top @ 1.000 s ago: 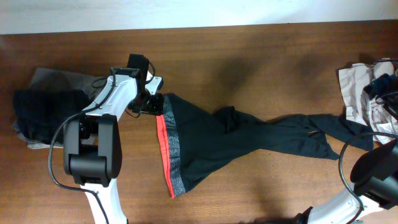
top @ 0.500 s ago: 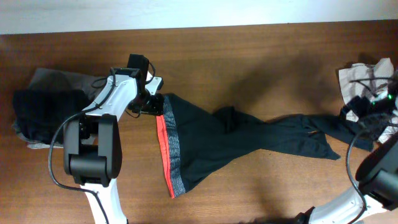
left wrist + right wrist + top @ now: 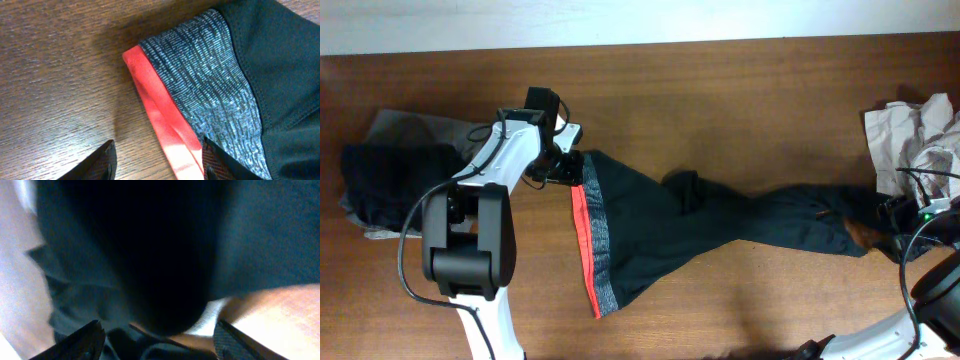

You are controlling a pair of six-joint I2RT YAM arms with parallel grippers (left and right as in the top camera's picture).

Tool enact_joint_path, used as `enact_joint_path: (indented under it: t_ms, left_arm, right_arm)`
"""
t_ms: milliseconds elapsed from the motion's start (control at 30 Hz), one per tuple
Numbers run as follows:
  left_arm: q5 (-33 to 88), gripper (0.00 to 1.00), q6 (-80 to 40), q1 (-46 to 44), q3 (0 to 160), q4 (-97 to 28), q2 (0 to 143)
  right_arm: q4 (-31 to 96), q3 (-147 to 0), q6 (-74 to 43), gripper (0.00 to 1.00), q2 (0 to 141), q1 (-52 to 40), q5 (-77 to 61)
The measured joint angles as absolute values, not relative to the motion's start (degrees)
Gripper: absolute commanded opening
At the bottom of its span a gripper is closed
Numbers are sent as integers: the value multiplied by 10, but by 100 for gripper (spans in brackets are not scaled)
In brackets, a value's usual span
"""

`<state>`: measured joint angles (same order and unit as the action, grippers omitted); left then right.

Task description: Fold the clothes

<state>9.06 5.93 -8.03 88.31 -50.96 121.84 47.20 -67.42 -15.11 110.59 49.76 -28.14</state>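
Long black leggings (image 3: 670, 225) lie stretched across the table, with the grey waistband (image 3: 598, 240) and its red-orange lining on the left. My left gripper (image 3: 565, 166) is open at the waistband's upper corner. In the left wrist view its fingers (image 3: 157, 160) straddle the red-orange lining (image 3: 155, 100) beside the grey band (image 3: 210, 85). My right gripper (image 3: 895, 218) is low over the leg ends at the right. In the right wrist view its jaws (image 3: 159, 337) are spread wide over dark, blurred fabric (image 3: 150, 245) that covers much of the frame.
A pile of black and grey garments (image 3: 390, 180) lies at the left edge behind the left arm. A crumpled beige garment (image 3: 905, 130) lies at the right edge. The white wall runs along the table's far edge (image 3: 640, 42).
My right gripper has come down from the beige garment onto the leg ends of the leggings, which have shifted slightly. The left arm has not moved.
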Motion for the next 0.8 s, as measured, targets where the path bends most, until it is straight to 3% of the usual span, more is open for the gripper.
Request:
enact_joint_path:
  t_ms: [233,433,533,800]
  left_arm:
    - [91,54,59,-80,883,-512,1218]
    - [91,54,59,-80,883,-512,1218]
    - [91,55,59,-80,883,-512,1218]
    - [91,55,59,-80,883,-512,1218]
  right_arm:
    - [402,-664,-152,62,1105,476,-303]
    - [376,-657,-152,16,1105,467,-298]
    - [393,-656,-161,4,1105,467,-293]
    - [565,-677,-201,4,1020,447,-183]
